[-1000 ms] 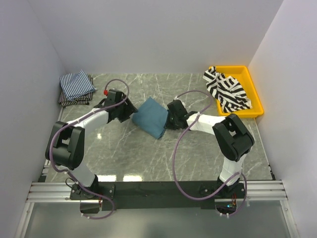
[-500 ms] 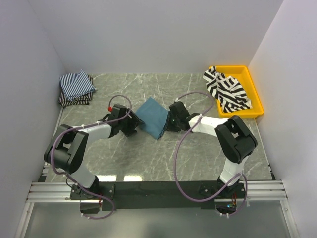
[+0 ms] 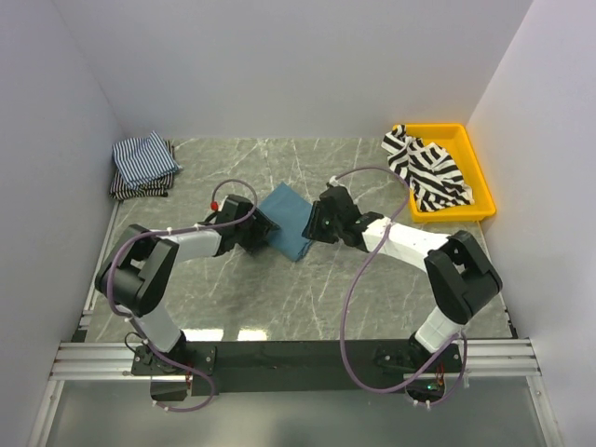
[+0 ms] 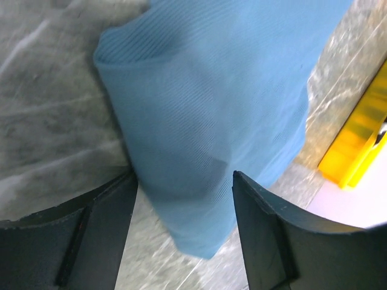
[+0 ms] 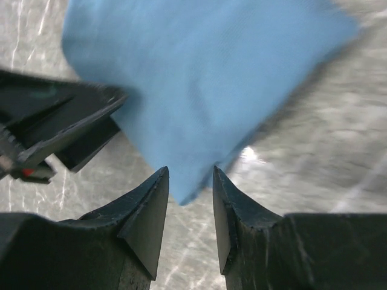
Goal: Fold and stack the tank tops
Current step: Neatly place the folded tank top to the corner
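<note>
The teal-blue tank top [image 3: 287, 220] lies folded in the middle of the marble table. It fills the left wrist view [image 4: 211, 103] and the right wrist view [image 5: 205, 72]. My left gripper [image 3: 264, 230] is open at the top's left edge, with the cloth's near corner between its fingers [image 4: 185, 181]. My right gripper [image 3: 311, 224] is open at the top's right edge, with a corner of the cloth below its fingertips [image 5: 190, 175]. The black-and-white striped tank top [image 3: 426, 168] lies crumpled in the yellow tray. The folded finely striped tops [image 3: 142, 165] sit stacked at the back left.
The yellow tray [image 3: 476, 158] stands at the back right against the wall and shows in the left wrist view [image 4: 358, 130]. The left gripper's black body [image 5: 60, 121] shows in the right wrist view beside the teal top. White walls enclose the table on three sides.
My left gripper has moved right and forward up to the teal top's left edge. My right gripper has risen slightly at the right edge. The teal top looks narrower between them.
</note>
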You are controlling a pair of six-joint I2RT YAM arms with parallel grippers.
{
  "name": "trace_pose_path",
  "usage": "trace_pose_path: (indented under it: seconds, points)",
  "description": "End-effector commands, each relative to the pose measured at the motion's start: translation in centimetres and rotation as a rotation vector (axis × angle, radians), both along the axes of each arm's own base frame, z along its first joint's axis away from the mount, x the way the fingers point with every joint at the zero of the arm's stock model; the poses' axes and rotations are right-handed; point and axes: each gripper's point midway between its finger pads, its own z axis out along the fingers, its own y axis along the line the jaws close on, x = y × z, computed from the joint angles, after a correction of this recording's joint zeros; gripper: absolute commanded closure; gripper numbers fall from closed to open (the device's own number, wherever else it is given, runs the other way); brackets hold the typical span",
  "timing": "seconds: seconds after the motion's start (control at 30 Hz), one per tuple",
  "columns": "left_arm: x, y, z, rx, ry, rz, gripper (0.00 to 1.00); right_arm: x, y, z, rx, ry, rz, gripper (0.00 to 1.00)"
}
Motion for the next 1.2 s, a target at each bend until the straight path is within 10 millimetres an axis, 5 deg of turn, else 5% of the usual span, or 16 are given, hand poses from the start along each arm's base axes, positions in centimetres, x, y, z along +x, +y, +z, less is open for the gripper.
trace_pose_path:
  seconds: [0.0, 0.2, 0.37, 0.53, 0.7, 0.8, 0.83, 0.9, 0.93, 1.07, 1.17]
  points:
    - [-0.5, 1.5, -2.9, 0.107, 0.094, 0.075, 0.3, 0.4, 2.3, 0.9, 0.001, -0.026, 0.048, 0.57]
    - [0.2, 1.4, -3.7, 0.123, 0.11, 0.092, 0.37, 0.5, 2.9, 0.5, 0.001, -0.012, 0.056, 0.57]
    - [1.1, 1.5, -4.3, 0.175, 0.116, 0.081, 0.57, 0.4, 2.8, 1.0, 0.002, -0.023, 0.056, 0.57]
    - [4.2, 2.5, -3.1, 0.284, 0.064, 0.065, 0.74, 0.0, 2.5, 1.8, 0.012, -0.035, 0.055, 0.58]
    - [7.9, 6.2, -2.6, 0.453, 0.043, 0.022, 0.97, -0.6, 2.0, 3.3, 0.025, -0.057, 0.062, 0.58]
    - [10.9, 8.2, -1.8, 0.556, 0.016, -0.039, 0.99, -1.0, 1.9, 4.3, 0.04, -0.072, 0.075, 0.58]
    - [10.7, 9.3, -3.3, 0.625, 0.065, -0.097, 0.99, -1.2, 1.9, 4.5, 0.042, -0.07, 0.079, 0.58]
    - [13.4, 10.8, -1.9, 0.668, 0.043, -0.1, 0.99, -1.5, 2.0, 5.1, 0.057, -0.075, 0.097, 0.58]
    - [13.2, 11.7, -3.1, 0.71, 0.086, -0.153, 0.99, -1.7, 2.1, 5.3, 0.061, -0.072, 0.107, 0.58]
    - [17.3, 15.1, -1.0, 0.739, 0.062, -0.148, 0.99, -2.4, 2.2, 5.8, 0.054, -0.069, 0.137, 0.58]
    - [18.6, 17.7, -0.7, 0.799, 0.077, -0.151, 0.99, -2.9, 2.3, 5.9, 0.051, -0.057, 0.162, 0.59]
